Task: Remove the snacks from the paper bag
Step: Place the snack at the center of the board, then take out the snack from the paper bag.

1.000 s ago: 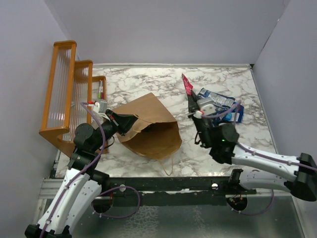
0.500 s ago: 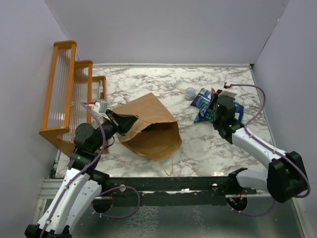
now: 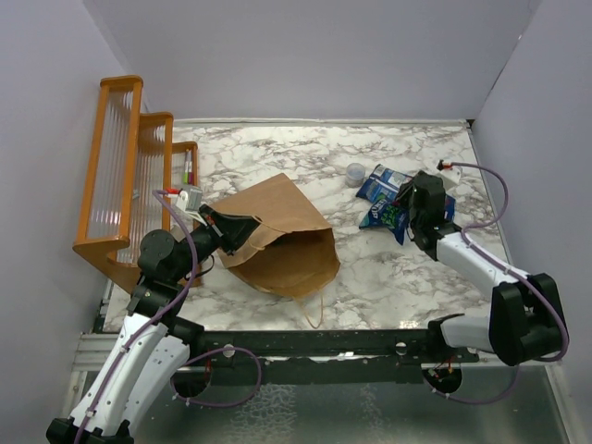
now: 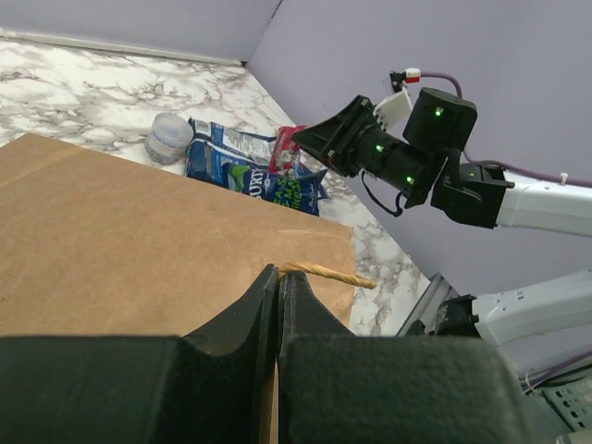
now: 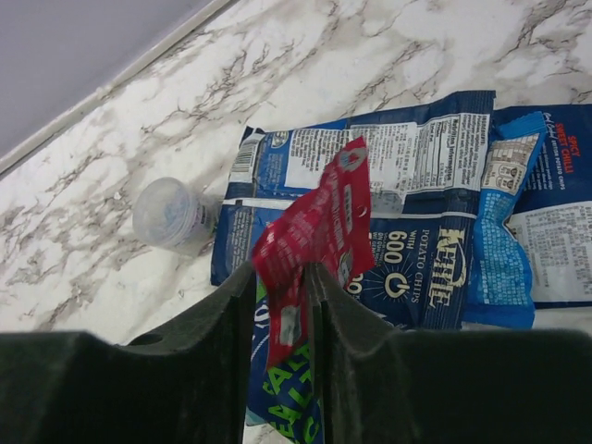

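The brown paper bag (image 3: 282,236) lies on its side on the marble table, mouth toward the near edge. My left gripper (image 3: 255,229) is shut on its rim by a twisted handle (image 4: 319,271); the jaws meet in the left wrist view (image 4: 279,274). My right gripper (image 3: 407,203) is opening to let go of a red snack packet (image 5: 314,231) just above a pile of blue packets (image 5: 435,185) and a teal-green one (image 5: 287,398). The pile (image 3: 381,190) lies at the right back of the table. The bag's inside is partly hidden.
A small clear round plastic cup (image 3: 355,172) stands just left of the packet pile, also in the right wrist view (image 5: 171,215). An orange wooden rack (image 3: 125,166) stands at the left edge. Purple walls close in at the back and right.
My right arm has swung from beside the bag's mouth to the right back, carrying the red packet over the blue packets. My left gripper has kept its hold on the bag.
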`<state>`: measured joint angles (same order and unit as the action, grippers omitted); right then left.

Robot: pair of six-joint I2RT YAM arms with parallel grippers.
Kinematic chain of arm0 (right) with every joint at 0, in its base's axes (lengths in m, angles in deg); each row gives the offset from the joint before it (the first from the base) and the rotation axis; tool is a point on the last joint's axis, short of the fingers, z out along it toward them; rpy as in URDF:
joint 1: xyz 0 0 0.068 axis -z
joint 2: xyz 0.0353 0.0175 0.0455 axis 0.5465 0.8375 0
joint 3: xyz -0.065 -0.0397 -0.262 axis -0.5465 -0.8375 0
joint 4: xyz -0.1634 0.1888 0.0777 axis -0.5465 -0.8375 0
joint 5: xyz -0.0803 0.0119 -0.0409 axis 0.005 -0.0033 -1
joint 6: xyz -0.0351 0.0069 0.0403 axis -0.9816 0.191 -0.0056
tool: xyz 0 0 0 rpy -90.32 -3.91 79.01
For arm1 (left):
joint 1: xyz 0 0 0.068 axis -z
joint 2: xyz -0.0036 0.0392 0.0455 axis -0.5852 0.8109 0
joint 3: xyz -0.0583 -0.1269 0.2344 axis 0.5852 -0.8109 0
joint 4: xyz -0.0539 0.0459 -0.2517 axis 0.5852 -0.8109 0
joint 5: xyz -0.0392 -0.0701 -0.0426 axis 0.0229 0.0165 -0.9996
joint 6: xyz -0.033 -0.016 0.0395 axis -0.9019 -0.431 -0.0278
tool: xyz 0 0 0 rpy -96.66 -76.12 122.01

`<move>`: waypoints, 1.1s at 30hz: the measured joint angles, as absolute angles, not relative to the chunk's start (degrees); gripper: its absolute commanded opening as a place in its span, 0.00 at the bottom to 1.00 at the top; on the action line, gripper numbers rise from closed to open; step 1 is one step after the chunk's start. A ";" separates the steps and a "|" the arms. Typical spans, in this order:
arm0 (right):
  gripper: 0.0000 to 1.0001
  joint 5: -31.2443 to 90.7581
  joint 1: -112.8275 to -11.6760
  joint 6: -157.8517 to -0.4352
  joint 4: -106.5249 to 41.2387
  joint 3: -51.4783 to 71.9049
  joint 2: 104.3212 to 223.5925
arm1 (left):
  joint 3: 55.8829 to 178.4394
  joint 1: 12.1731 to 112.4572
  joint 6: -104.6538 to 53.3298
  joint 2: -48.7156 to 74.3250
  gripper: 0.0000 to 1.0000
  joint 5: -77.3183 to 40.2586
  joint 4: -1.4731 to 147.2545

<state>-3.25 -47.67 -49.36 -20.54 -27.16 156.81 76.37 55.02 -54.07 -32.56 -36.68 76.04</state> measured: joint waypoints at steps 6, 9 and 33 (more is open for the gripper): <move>0.46 -3.12 -47.67 -49.31 -22.03 -27.68 151.36 | 76.37 55.02 -54.18 -32.52 0.00 -37.88 76.07; 0.52 -1.17 -47.67 -50.74 -20.47 -28.67 145.86 | 76.37 55.02 -54.16 -32.45 0.00 -38.08 76.09; 0.53 60.79 -83.45 -101.31 6.76 -37.83 139.72 | 76.37 55.02 -54.16 -31.68 0.00 -39.57 76.37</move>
